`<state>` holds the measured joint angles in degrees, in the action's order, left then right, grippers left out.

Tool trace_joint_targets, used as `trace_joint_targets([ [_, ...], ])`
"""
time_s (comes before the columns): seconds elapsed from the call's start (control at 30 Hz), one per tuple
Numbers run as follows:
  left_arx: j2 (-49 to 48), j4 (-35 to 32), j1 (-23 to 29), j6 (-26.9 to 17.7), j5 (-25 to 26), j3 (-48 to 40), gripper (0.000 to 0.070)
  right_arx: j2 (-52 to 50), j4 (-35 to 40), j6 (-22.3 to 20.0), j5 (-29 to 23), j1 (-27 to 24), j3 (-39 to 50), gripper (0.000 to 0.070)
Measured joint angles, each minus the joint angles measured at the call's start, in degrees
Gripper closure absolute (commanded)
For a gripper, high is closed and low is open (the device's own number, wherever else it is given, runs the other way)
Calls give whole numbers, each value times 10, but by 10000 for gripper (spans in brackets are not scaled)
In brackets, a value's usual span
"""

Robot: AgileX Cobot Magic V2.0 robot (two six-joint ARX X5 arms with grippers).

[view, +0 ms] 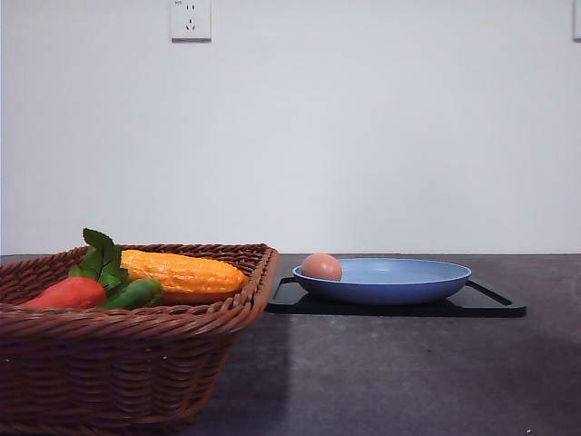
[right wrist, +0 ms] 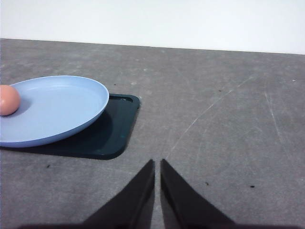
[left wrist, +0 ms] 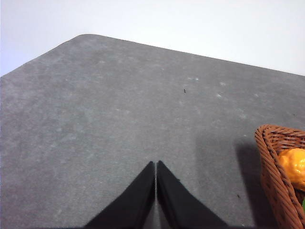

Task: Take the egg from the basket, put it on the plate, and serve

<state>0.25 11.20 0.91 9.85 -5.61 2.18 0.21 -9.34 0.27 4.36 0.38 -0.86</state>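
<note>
A: Where is the small smooth pinkish-tan oval egg sitting?

B: Inside the wide shallow matte light-blue plate, against its left rim — long axis lying roughly level, left to right. The plate is resting on a flat black rectangular tray.

A: And the dark-brown woven wicker basket?

B: Just left of the tray, holding a bumpy yellow corn cob and a red-orange carrot-like vegetable.

A: The grippers?

B: The left gripper is showing black tapered fingers pressed together, holding nothing, over the grey speckled table. The right gripper — nearly closed, a thin slit, empty.
</note>
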Motion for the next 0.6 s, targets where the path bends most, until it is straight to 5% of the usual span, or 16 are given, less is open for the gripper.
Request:
trace_joint_targets([
  [0.6, 0, 0, 0, 0, 0, 0, 700, 0, 0, 0, 0, 0, 0, 700],
])
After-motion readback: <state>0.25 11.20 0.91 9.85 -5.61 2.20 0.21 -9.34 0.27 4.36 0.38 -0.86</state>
